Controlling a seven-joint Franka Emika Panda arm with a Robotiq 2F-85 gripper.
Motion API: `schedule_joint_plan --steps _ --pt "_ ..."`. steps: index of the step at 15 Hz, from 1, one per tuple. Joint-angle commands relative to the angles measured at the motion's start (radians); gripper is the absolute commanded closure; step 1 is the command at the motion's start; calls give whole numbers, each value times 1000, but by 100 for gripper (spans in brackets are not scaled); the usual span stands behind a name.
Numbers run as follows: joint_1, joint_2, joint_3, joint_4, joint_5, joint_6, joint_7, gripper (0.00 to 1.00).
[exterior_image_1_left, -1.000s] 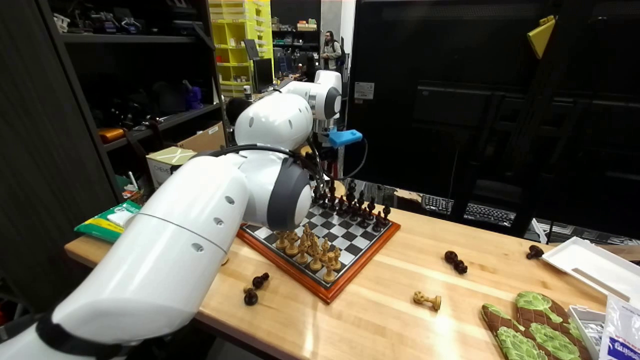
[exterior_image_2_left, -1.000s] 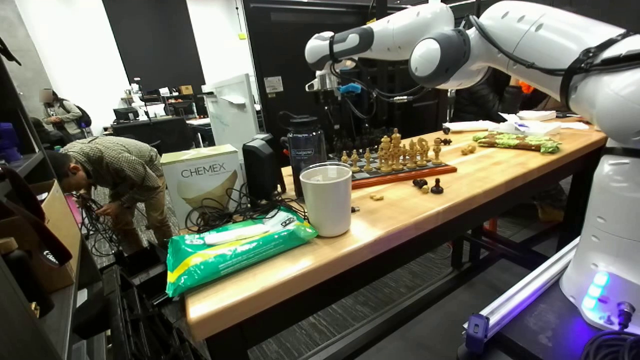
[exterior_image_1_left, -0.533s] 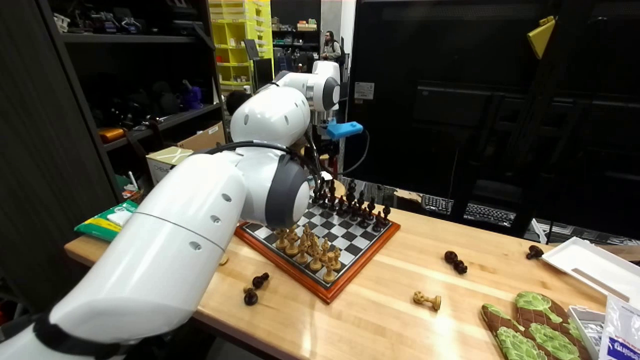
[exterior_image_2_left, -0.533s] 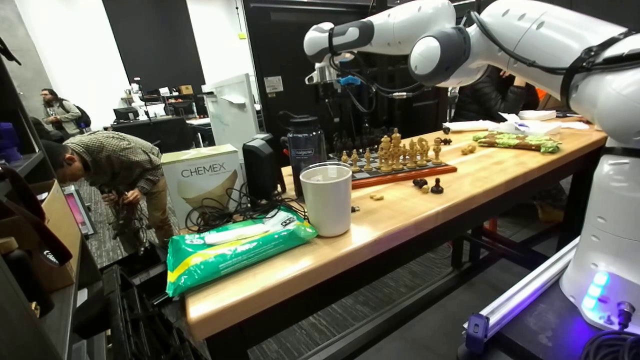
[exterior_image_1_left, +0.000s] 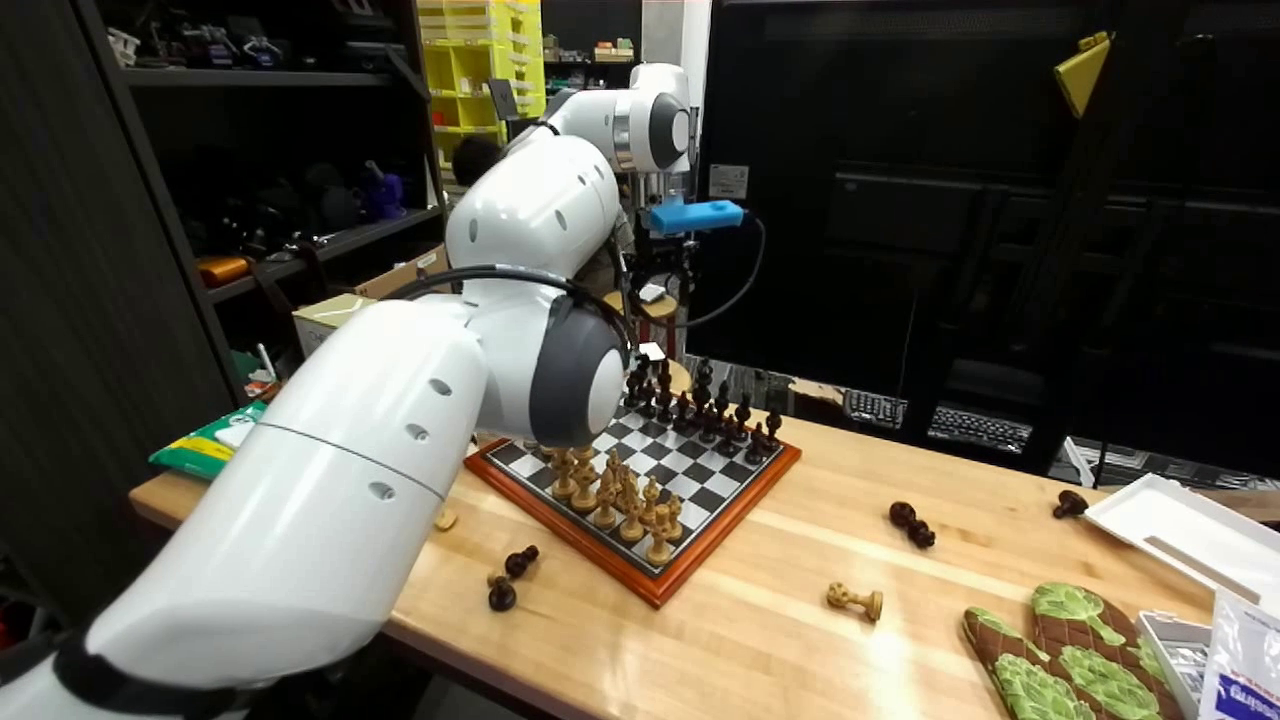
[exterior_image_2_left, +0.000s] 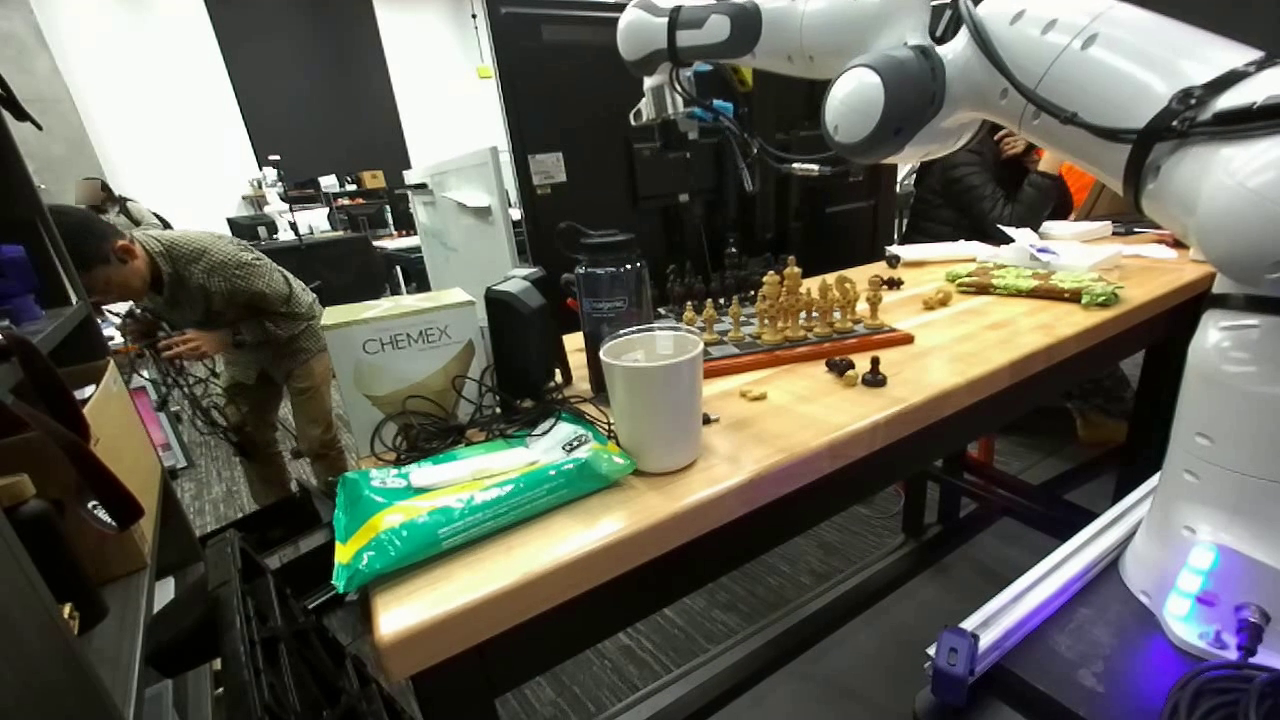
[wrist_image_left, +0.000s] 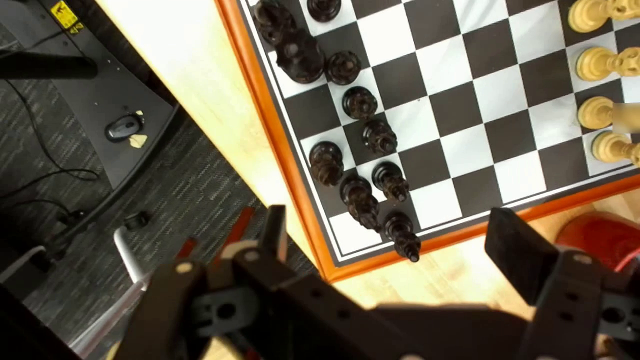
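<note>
Hovering clear of chessboard (wrist_image_left: 452, 106), my claw (wrist_image_left: 392, 237) spread wide, pinching nothing; dark pieces (wrist_image_left: 359, 102) nearest below, pale pieces (wrist_image_left: 595, 112) across board.

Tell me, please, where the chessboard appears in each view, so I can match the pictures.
In an exterior view, the chessboard is just below centre, partly behind the arm.
In an exterior view, the chessboard is right of centre, seen from low down.
In the wrist view, the chessboard fills the upper right.
Shared landmark: the light chess pieces standing on it in all three.
</note>
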Motion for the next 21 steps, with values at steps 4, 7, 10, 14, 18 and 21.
schedule_joint_plan --steps 4,7,10,14,18,21 --pt "-54 -32 -1 -22 36 32 226 0" --pt "-74 -26 1 -24 56 67 355 0" --pt "-79 -27 -4 -24 60 103 468 0" --pt "-73 -27 -10 -28 60 111 605 0" --pt "-68 -17 -17 -16 60 110 752 0" --pt "-73 -13 -11 -19 58 111 737 0"
